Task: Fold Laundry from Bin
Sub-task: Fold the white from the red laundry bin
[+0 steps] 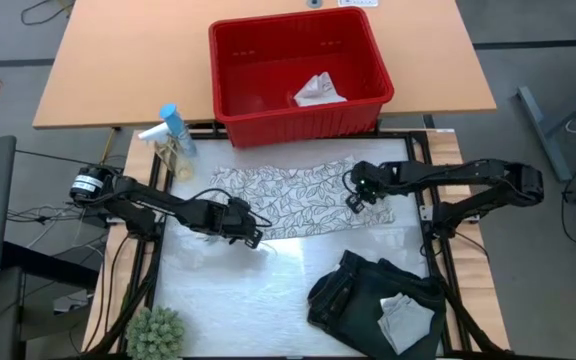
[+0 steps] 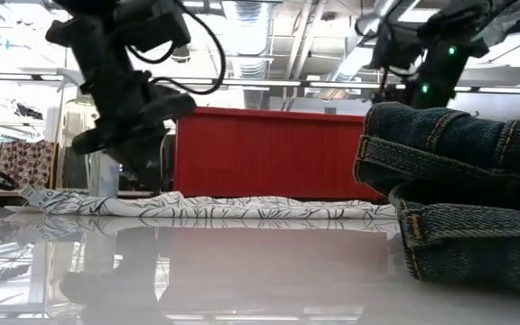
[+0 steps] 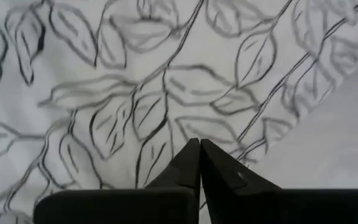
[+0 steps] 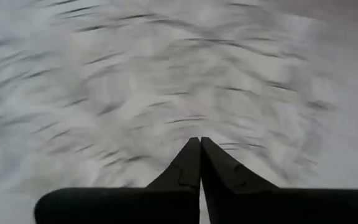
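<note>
The white-grey leaf-patterned cloth (image 1: 288, 195) lies flat as a long strip across the middle of the table (image 2: 224, 209). My left gripper (image 1: 256, 240) is shut, with nothing between its fingers. It is just above the cloth's near-left edge (image 3: 135, 93). My right gripper (image 1: 354, 203) is also shut with nothing in it, and hangs over the cloth's right end (image 4: 166, 81). The red bin (image 1: 298, 125) stands beyond the cloth, with a small whitish cloth (image 1: 318, 90) on its floor. A dark garment (image 1: 363, 295) lies bunched at the near right.
A light grey cloth piece (image 1: 406, 318) rests on the dark garment, which fills the right of the low view (image 2: 459, 181). A spray bottle (image 1: 173, 135) stands at the far left by the bin. A small green plant (image 1: 155, 333) stands at the near-left corner.
</note>
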You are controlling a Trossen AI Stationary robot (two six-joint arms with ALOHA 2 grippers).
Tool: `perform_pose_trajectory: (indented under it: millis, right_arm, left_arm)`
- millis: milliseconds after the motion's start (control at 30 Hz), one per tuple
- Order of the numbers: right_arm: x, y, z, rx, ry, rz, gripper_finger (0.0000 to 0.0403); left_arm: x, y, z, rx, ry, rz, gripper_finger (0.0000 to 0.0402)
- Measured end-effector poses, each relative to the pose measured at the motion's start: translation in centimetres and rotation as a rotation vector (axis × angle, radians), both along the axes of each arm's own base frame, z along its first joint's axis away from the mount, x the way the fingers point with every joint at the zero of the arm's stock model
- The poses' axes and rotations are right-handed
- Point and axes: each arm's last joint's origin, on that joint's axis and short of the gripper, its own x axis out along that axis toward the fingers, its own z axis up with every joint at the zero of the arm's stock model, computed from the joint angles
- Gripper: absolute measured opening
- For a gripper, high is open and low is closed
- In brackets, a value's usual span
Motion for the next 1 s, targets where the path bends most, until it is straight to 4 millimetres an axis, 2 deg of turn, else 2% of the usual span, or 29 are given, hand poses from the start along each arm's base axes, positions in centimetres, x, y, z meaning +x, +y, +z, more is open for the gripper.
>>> perform_pose_trajectory:
  millis: [100, 267, 400, 500, 633, 767, 1000]
  right_arm:
    - [1.0, 1.0, 0.8, 0.084, -0.079, 0.222, 0.0042]
    - [1.7, 3.3, 0.9, 0.09, -0.092, 0.467, 0.0078]
    - [1.8, 4.7, 0.9, 0.021, -0.059, 0.578, 0.0137]
    - [1.8, 5.5, 0.9, 0.018, -0.032, 0.623, 0.0193]
    - [1.2, 7.1, 0.1, -0.002, 0.102, 0.717, 0.0246]
    - [0.6, 8.2, -1.1, -0.097, 0.292, 0.759, 0.0254]
    - [0.9, 8.5, -3.6, -0.145, 0.491, 0.764, 0.0255]
  left_arm:
    - [0.7, 0.1, 1.0, 0.021, -0.025, -0.042, 0.0]
    - [1.1, 0.0, 5.3, 0.108, -0.129, -0.242, 0.0014]
    - [0.8, -0.2, 8.7, 0.173, -0.209, -0.446, 0.0056]
    - [0.4, -0.3, 10.3, 0.21, -0.251, -0.563, 0.0101]
    - [0.4, -0.5, 9.6, 0.254, -0.193, -0.635, 0.0159]
    - [1.4, -0.3, 7.8, 0.275, -0.118, -0.604, 0.0201]
    - [4.2, -0.1, 5.0, 0.276, -0.128, -0.599, 0.0217]
